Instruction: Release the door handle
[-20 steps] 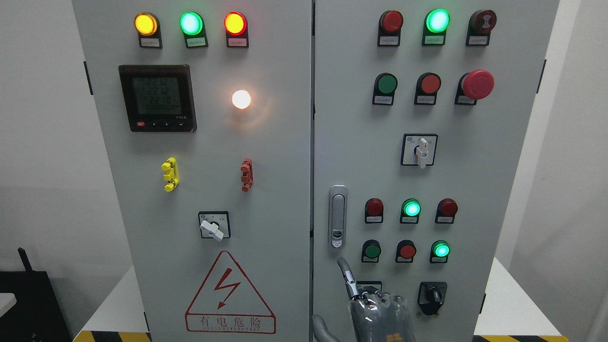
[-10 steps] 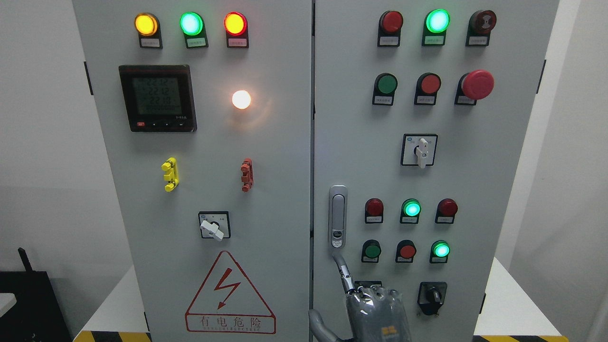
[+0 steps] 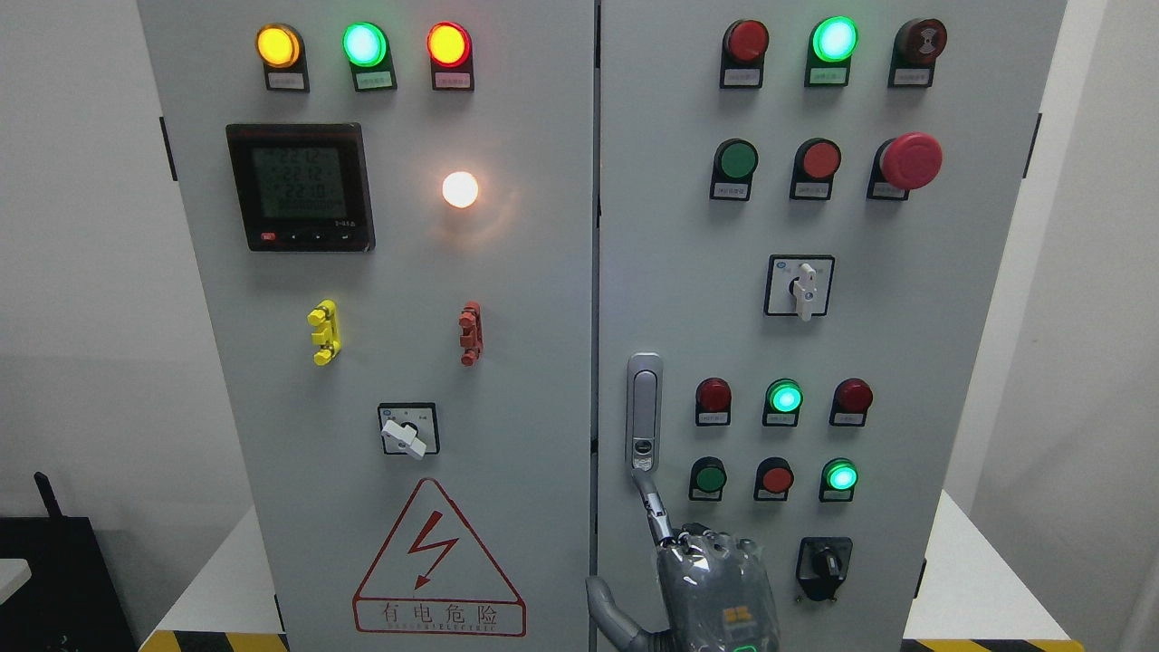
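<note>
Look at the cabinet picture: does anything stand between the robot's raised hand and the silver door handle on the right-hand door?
Nothing visible does. The right hand is just below the door handle, with one finger stretched up so its tip is at the handle's lower end. Only bare grey door lies around them; the pushbuttons sit off to the right.

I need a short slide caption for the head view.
Robot hand below the door handle of a grey control cabinet, one finger extended to its base.
</note>
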